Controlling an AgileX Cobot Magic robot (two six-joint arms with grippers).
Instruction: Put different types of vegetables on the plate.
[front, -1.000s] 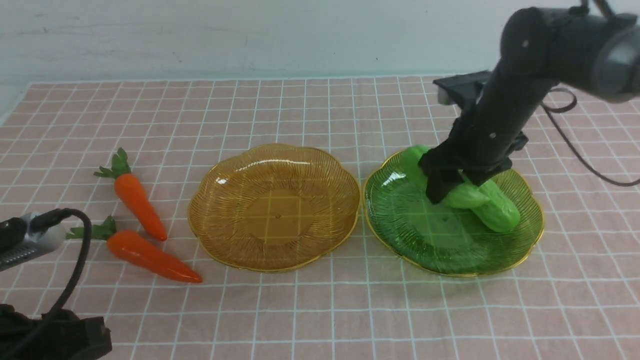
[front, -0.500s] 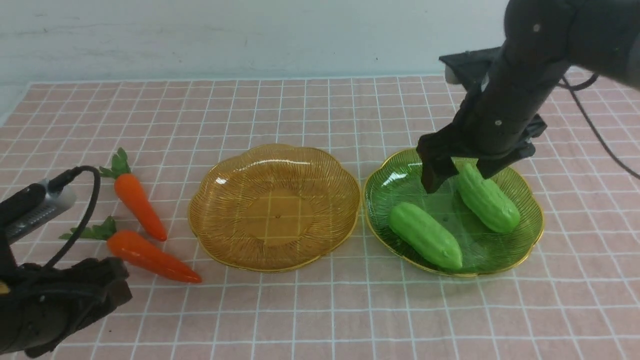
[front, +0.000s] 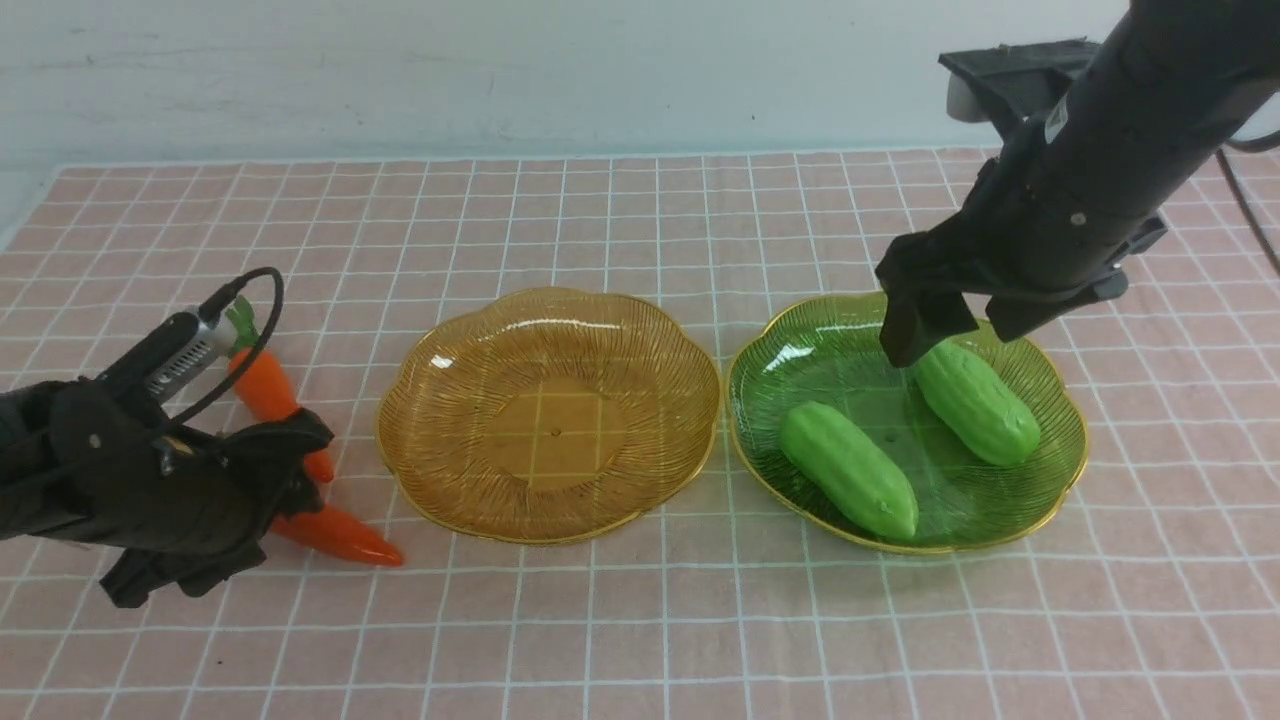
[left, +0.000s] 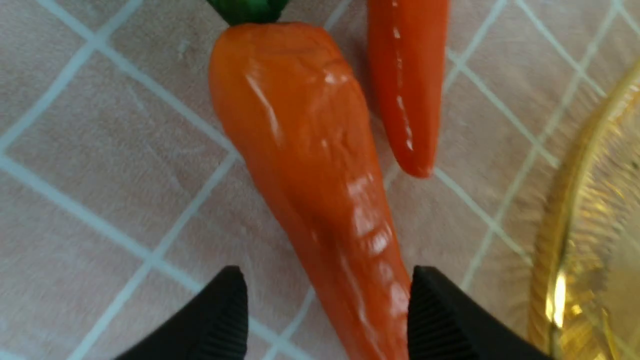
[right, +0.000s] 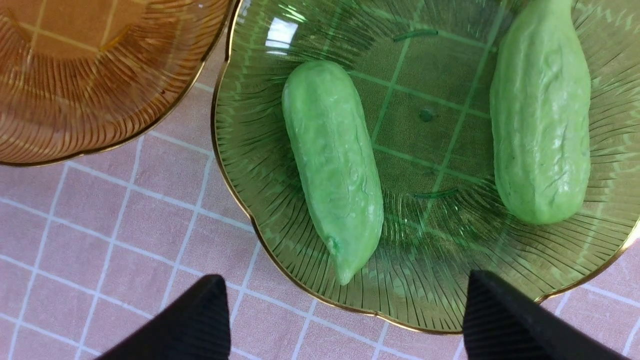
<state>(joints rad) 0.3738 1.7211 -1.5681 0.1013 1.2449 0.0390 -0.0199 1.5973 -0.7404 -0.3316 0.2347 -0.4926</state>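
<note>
1. The surface (front: 640, 620) is spread with a pink cloth ruled in white squares, and everything lies on it.
2. My right arm (front: 1090, 170) reaches in from the right and hangs above the far edge of the green plate. My left arm (front: 130, 480) lies low over the left side of the surface, covering part of the carrots.
3. The amber plate (front: 548, 415) sits in the middle with nothing in it.
4. The green plate (front: 800, 360) sits just beside it on the right. Their rims are close, but I cannot tell whether they touch.
5. Two light-green gourds lie in the green plate, apart from each other and roughly parallel. The nearer gourd (front: 848, 468) is toward the plate's left front, and the farther gourd (front: 975, 400) is toward its right back.
6. Two orange carrots lie on the surface to the left of the amber plate. The nearer carrot (left: 310, 165) points its tip toward the amber plate. The farther carrot (left: 407, 85) ends just beside the nearer one's body.
7. My right jaws are spread wide with nothing between them, above the gourds and clear of both.
8. My left jaws are spread on either side of the nearer carrot's tapered end. One pad is right against its side and the other stands off with cloth showing between.
</note>
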